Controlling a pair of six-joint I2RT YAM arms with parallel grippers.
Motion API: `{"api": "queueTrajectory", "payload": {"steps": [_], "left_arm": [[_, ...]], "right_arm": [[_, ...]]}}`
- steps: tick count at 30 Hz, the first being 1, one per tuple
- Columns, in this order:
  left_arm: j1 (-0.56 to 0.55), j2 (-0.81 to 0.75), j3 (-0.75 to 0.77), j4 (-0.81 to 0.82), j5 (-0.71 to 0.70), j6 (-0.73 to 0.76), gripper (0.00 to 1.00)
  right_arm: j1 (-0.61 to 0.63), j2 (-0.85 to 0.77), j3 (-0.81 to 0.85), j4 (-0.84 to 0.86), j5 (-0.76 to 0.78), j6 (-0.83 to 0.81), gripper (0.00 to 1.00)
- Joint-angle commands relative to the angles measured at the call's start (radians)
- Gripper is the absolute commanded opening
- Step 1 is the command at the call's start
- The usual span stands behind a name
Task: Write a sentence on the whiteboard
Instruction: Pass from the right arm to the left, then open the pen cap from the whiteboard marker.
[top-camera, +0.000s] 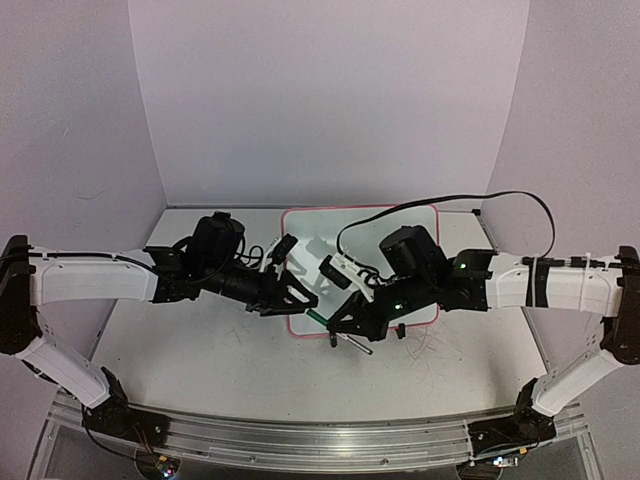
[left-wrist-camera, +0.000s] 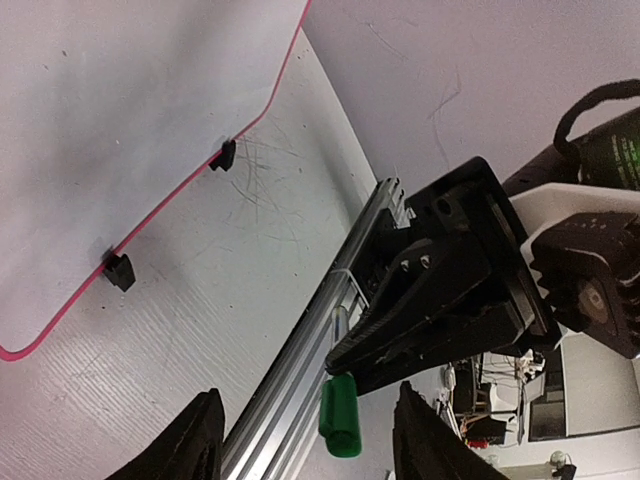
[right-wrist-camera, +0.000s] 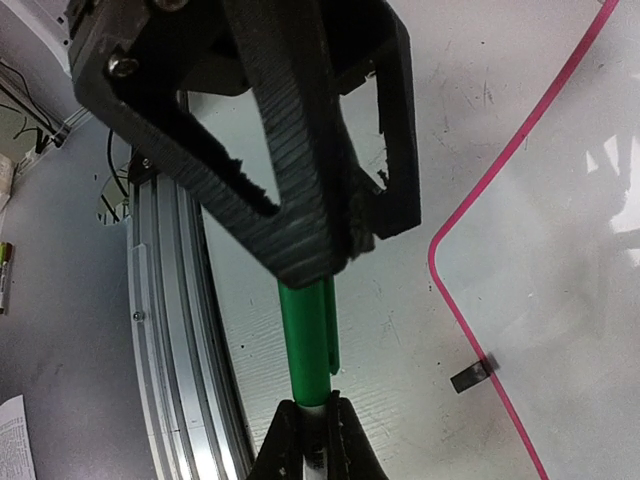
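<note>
Marker (right-wrist-camera: 308, 340), green, gripped shut in my right gripper (right-wrist-camera: 310, 430) at the near edge of the flat, blank-looking pink-framed whiteboard (top-camera: 310, 225) at far centre; left gripper (left-wrist-camera: 310, 392) open astride its cap (left-wrist-camera: 340, 415), so I'd close squarely and pull straight off.

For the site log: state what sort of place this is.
Probably a robotics lab test cell: left arm and right arm bolted to an aluminium rail, plain walls on three sides, a whiteboard, a green marker in the right pincer.
</note>
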Motion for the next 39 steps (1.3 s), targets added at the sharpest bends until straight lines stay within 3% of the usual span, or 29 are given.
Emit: {"api": "queueTrajectory", "payload": {"steps": [1,5,8,12,16,19,26,29,32,35,39], "left_arm": [[-0.012,0.0,0.037,0.048,0.073,0.023,0.65],[-0.029,0.014,0.041,0.049,0.088,0.027,0.61],[-0.038,0.029,0.053,0.048,0.088,0.027,0.45],[-0.041,0.048,0.066,0.048,0.089,0.029,0.35],[-0.043,0.037,0.071,0.048,0.053,0.034,0.12],[-0.043,0.011,0.076,0.048,0.007,0.044,0.01],[-0.042,-0.154,0.043,0.099,-0.179,0.083,0.0],[-0.042,-0.232,0.02,0.168,-0.243,0.087,0.0],[-0.042,-0.281,0.008,0.229,-0.291,0.084,0.0],[-0.043,-0.301,0.005,0.313,-0.285,0.07,0.0],[-0.043,-0.297,0.006,0.405,-0.27,0.047,0.0]], "right_arm": [[0.008,0.013,0.053,0.035,0.028,-0.019,0.0],[0.009,0.017,0.055,0.039,0.038,-0.015,0.0],[0.014,0.02,0.057,0.044,0.046,-0.011,0.0],[0.02,0.022,0.057,0.05,0.058,-0.006,0.0],[0.025,0.018,0.054,0.051,0.071,-0.001,0.0],[0.026,-0.004,0.035,0.068,0.107,0.02,0.0],[0.026,-0.115,-0.046,0.219,0.358,0.259,0.96],[0.022,-0.202,-0.12,0.375,0.407,0.423,0.98],[0.005,-0.262,-0.17,0.522,0.354,0.566,0.98],[-0.062,-0.241,-0.147,0.595,0.151,0.701,0.97],[-0.114,-0.206,-0.169,0.844,-0.052,0.848,0.9]]}}
